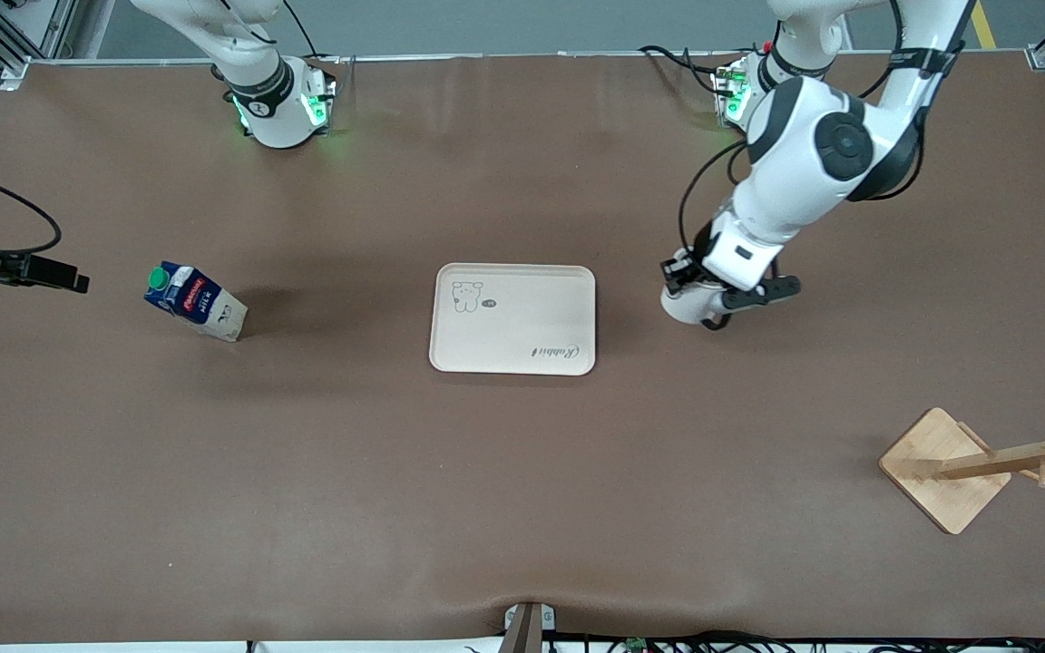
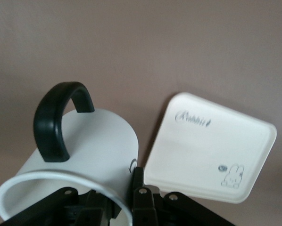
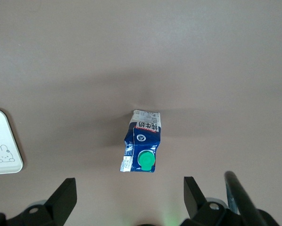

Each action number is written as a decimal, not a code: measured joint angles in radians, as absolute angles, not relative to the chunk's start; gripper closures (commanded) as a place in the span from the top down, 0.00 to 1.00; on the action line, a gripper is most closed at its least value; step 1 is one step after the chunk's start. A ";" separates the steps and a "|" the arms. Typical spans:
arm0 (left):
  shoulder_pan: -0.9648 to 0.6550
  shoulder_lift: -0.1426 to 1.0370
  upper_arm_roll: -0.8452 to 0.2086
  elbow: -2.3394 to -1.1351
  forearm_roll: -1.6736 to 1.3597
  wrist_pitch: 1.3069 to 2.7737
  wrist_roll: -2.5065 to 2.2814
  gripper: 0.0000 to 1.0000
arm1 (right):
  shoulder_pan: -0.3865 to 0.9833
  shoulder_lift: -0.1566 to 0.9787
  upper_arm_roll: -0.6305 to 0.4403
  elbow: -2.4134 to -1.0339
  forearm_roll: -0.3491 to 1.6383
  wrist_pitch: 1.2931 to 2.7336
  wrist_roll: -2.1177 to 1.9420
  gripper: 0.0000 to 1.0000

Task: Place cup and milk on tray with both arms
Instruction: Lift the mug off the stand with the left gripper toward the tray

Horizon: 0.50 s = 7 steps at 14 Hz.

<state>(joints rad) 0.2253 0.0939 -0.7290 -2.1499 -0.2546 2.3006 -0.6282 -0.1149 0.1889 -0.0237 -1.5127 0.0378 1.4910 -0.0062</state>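
Two items remain off the tray [image 1: 513, 319]: cup [image 2: 75, 155] held, milk [image 1: 195, 302] untouched.

The cup is clamped by its rim in the closed left tool [image 2: 131, 197], in the air just beside the tray toward the left arm's end. It should be carried over the tray's bare middle and lowered level before release. The milk stands on the table [image 1: 522, 499] toward the right arm's end, under the wide-open, empty right tool [image 3: 129, 200]. The cup's face is hidden.

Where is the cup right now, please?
The cup is in the left gripper, held up over bare table just off the tray's edge toward the left arm's end; the tray itself holds nothing.
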 measured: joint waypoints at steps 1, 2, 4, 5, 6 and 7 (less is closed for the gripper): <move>0.204 0.114 -0.729 -2.139 -0.252 2.276 -0.653 0.00 | -0.114 0.204 -0.023 -1.513 0.038 1.491 -0.006 1.00; 0.181 0.136 -0.729 -2.126 -0.237 2.258 -0.692 0.00 | -0.113 0.217 -0.023 -1.513 0.038 1.493 -0.006 1.00; 0.124 0.183 -0.730 -2.098 -0.170 2.245 -0.821 0.00 | -0.113 0.233 -0.023 -1.513 0.037 1.507 -0.006 1.00; 0.089 0.211 -0.730 -2.081 -0.129 2.244 -0.898 0.00 | -0.113 0.242 -0.023 -1.513 0.036 1.525 -0.006 1.00; 0.053 0.242 -0.730 -2.062 -0.086 2.243 -0.978 0.00 | -0.115 0.256 -0.024 -1.513 0.032 1.553 -0.007 1.00; 0.017 0.275 -0.730 -2.042 -0.041 2.243 -1.057 0.00 | -0.117 0.272 -0.025 -1.513 0.024 1.586 -0.009 1.00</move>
